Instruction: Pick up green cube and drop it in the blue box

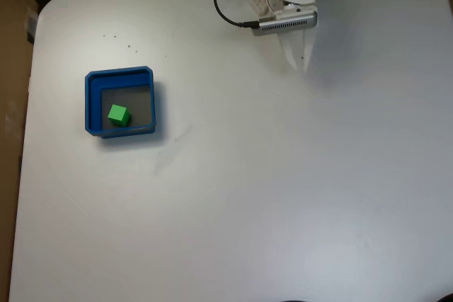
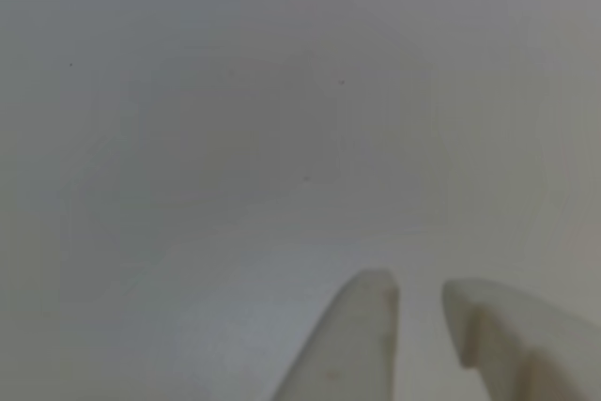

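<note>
Close to the other view's lens, the gripper [image 2: 420, 290] shows two pale fingertips with a narrow gap between them — holding nothing, over bare white table [image 2: 235, 138]. In the fixed view, one green cube [image 1: 118, 114] — small, bright, plain-faced — sits on the grey floor of the one blue box [image 1: 90, 104], well apart from the gripper [image 1: 297, 61], far to its left.

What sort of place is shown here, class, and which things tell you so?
Probably a hobby or lab robot workspace: a plain white table, a small arm's pincer with its cable, and a blue box holding a green cube.
</note>
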